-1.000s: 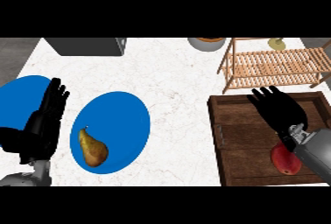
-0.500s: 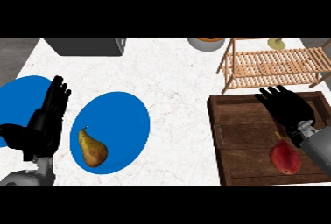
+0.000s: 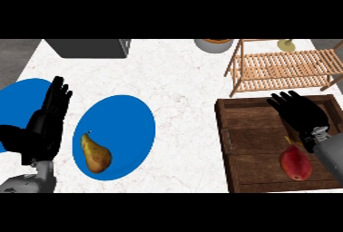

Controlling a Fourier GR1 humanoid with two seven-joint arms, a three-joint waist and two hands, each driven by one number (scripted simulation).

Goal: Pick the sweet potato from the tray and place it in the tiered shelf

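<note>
At the far left a blue plate (image 3: 17, 97) is lying partly cut off by the view's edge, and the left hand (image 3: 43, 129) is resting over its right side with its fingers straight and pointing up, holding nothing. Just to the right, a second blue plate (image 3: 127, 120) is sitting on the white marbled counter (image 3: 181, 81), and a brownish-yellow pear (image 3: 95, 154) is lying on its lower left part, stem end pointing up.

At the top edge a dark grey box-like object (image 3: 90, 48) is standing left of centre, and a round grey bowl (image 3: 214, 45) is showing partly near the middle.

Further right, a dark wooden tray (image 3: 251, 149) is lying on the counter. The red sweet potato (image 3: 295, 162) is lying inside it, toward the lower right, resting on the tray's floor. The right hand (image 3: 300, 112) is hovering over the tray's upper right part, fingers spread and straightened, grasping nothing; the sweet potato is sitting just below the wrist, with its narrow tip close to the heel of the hand.

Beyond the tray, at the upper right, the light wooden tiered shelf (image 3: 288, 68) is standing with its slatted top showing, and a small yellowish-green fruit (image 3: 286, 44) is sitting behind it at the top edge.
</note>
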